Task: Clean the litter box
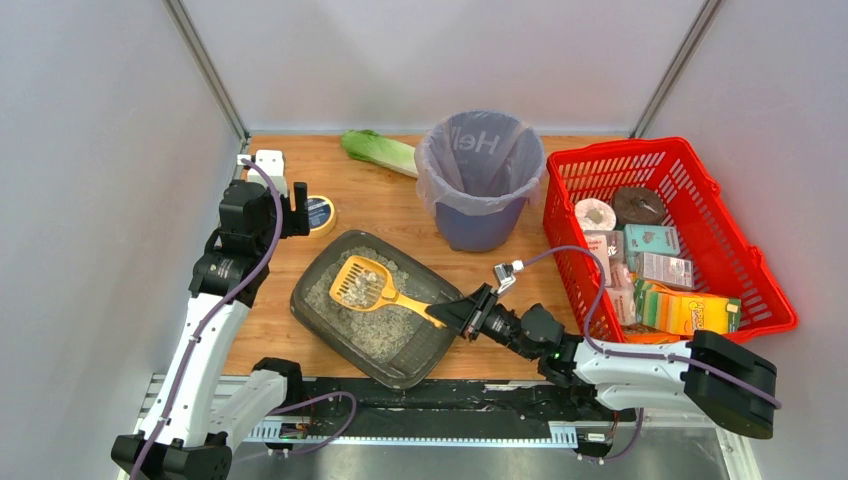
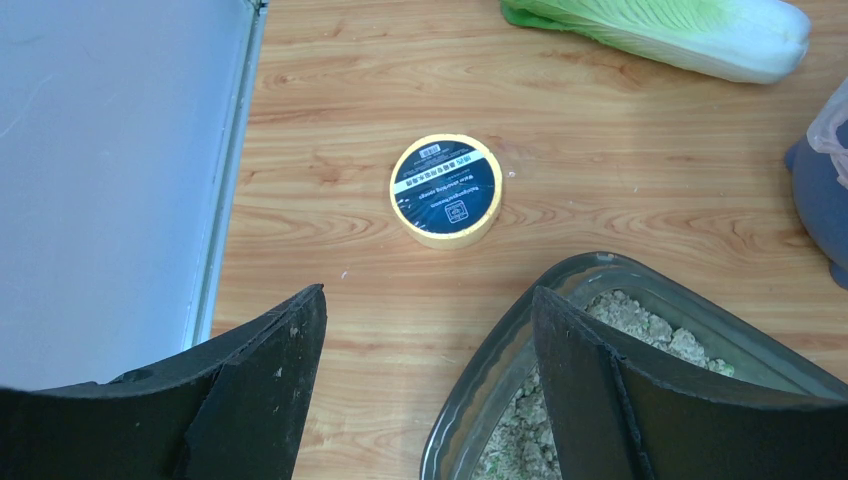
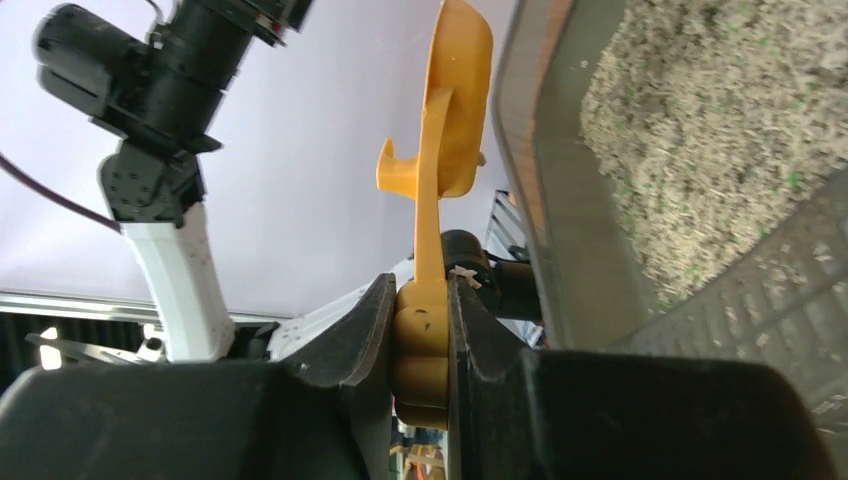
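The litter box (image 1: 322,270), a shallow dark grey tray of grey-beige litter, sits on the wooden table near its front. A yellow slotted scoop (image 1: 366,283) lies over the litter, its head holding some litter. My right gripper (image 1: 452,313) is shut on the scoop's handle (image 3: 422,345) at the tray's right rim. The tray's wall (image 3: 560,230) and litter fill the right of the right wrist view. My left gripper (image 1: 300,210) is open and empty, above the table by the tray's far left corner (image 2: 560,290).
A purple bag-lined bin (image 1: 480,180) stands behind the tray. A red mesh basket (image 1: 690,170) of packages is at the right. A cabbage (image 1: 378,150) lies at the back and a yellow tape roll (image 1: 322,214) near my left gripper; it also shows in the left wrist view (image 2: 446,190).
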Controlling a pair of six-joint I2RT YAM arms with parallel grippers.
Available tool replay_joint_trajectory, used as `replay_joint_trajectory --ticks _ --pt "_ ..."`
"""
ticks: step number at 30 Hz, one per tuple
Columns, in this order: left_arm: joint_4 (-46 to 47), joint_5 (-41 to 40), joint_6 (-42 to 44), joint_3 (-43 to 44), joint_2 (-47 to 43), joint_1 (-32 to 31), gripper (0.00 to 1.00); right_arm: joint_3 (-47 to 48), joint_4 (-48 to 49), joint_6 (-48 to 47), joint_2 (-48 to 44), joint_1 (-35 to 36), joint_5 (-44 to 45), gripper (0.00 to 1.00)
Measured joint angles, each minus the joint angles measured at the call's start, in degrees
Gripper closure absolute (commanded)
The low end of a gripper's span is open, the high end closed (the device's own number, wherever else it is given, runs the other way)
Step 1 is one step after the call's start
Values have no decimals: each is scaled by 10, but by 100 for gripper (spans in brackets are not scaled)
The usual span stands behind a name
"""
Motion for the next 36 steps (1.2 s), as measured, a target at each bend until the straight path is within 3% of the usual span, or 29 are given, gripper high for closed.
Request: replay_joint_trajectory --ticks 19,22,32,36 --pt "0 0 0 0 2 0 17 -12 -14 0 -37 -1 17 100" --pt "0 0 0 0 2 0 17 20 -45 -12 -17 -1 -4 100" --pt "0 0 0 0 2 0 17 -14 38 7 6 2 5 100" --pt "0 0 0 0 2 0 17 -6 10 5 6 0 -1 100"
